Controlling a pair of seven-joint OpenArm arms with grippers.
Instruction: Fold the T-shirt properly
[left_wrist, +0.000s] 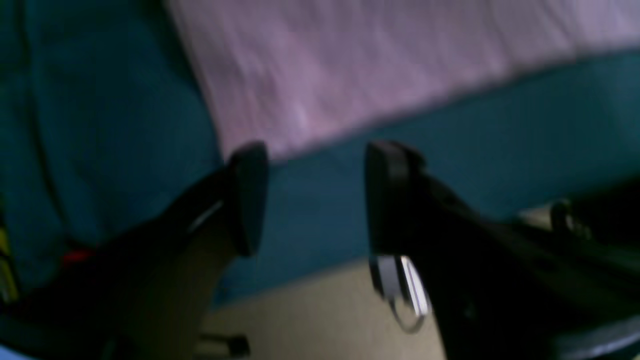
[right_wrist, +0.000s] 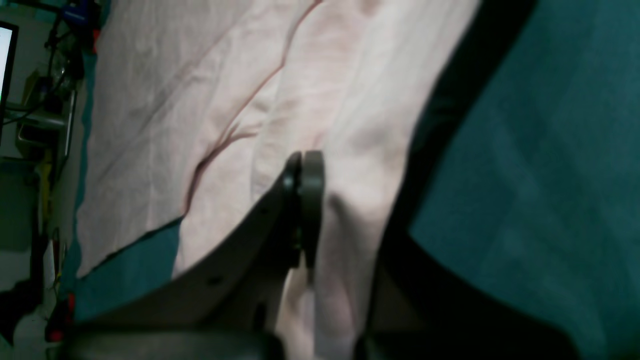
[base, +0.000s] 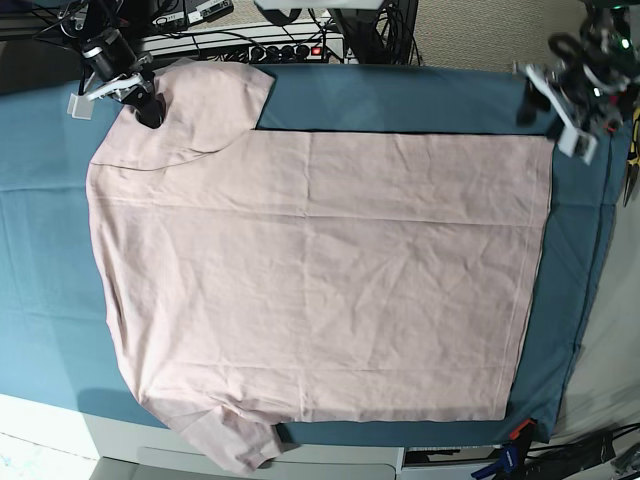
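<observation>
**Pink T-shirt spread flat, plain side up, right gripper pinching the far sleeve**

Teal cloth-covered tabletop (base: 400, 100), wide and rectangular, with cables and power strips (base: 270, 45) along its far edge and pale floor visible beyond the right side.

Item 1. Large pale pink short-sleeved cotton T-shirt (base: 320, 270). Lies flat across most of the tabletop, plain side up, lightly creased. Hem runs along the base view's right side; sleeves and shoulder line sit at that view's left. One sleeve points to the far edge, the other hangs over the near edge of the tabletop. No lettering shows on the upper face.

Item 2. Right gripper (right_wrist: 302, 205), dark, on the base view's upper left. Jaws closed together on a raised fold of the T-shirt's far sleeve; the right wrist view shows pink cloth gathered and lifted around the fingers, with the teal cloth beside it.

Item 3. Left gripper (left_wrist: 315, 197), black with padded fingers (left_wrist: 247, 195), on the base view's upper right. Jaws stand apart with nothing between them. It hovers over bare teal cloth, just beside the T-shirt's far hem corner, apart from the fabric. The left wrist view is blurred.
</observation>
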